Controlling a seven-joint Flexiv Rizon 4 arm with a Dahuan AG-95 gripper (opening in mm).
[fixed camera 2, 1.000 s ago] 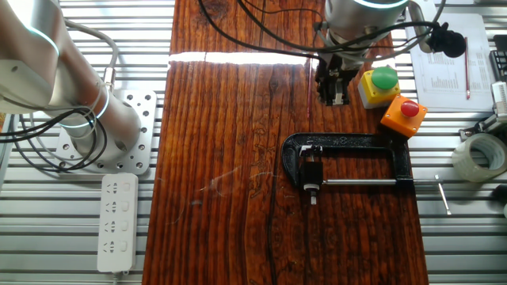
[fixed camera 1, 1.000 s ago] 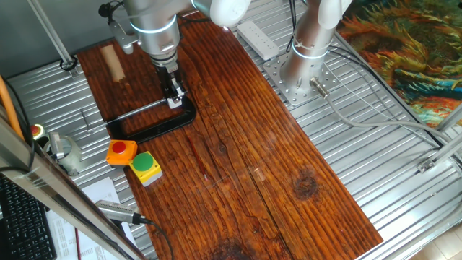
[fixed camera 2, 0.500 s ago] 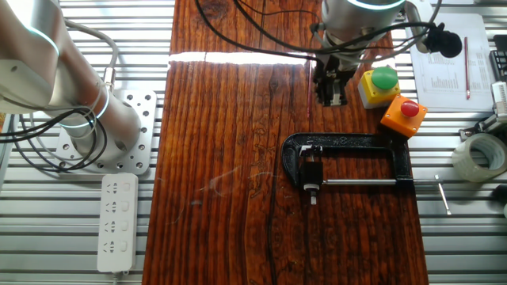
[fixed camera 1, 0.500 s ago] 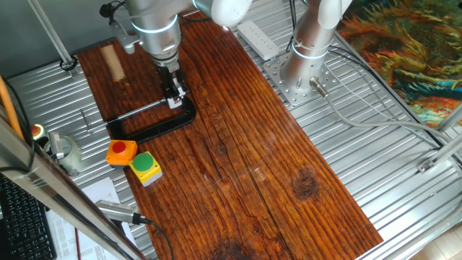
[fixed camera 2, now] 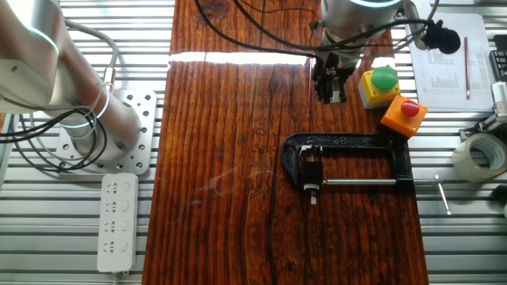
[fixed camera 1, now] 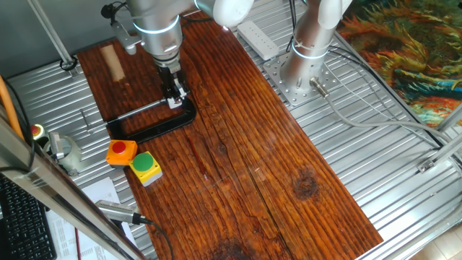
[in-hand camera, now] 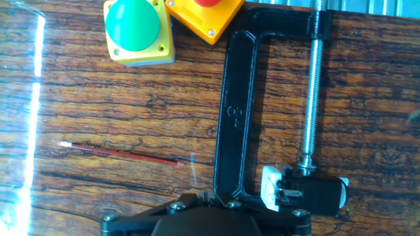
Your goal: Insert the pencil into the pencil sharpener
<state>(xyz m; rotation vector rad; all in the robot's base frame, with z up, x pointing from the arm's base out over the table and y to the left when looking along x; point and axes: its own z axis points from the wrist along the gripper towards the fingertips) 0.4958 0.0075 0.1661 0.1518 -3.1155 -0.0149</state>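
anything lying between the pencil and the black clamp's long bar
Nothing: in the hand view, only bare wood separates the pencil from the clamp. The pencil's tip ends just short of the bar, apart from it.

My hand view cuts off the orange button box [in-hand camera: 205,16] at top; the gripper [fixed camera 2: 330,85] jaws' spacing I can't read.

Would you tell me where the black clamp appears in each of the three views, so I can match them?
One fixed view: clamp lies left of centre on the board, just under the arm.
The other fixed view: clamp lies right of centre.
Hand view: clamp fills the right half, running top to bottom.
Shared landmark: the green button, close beside the clamp's long bar.
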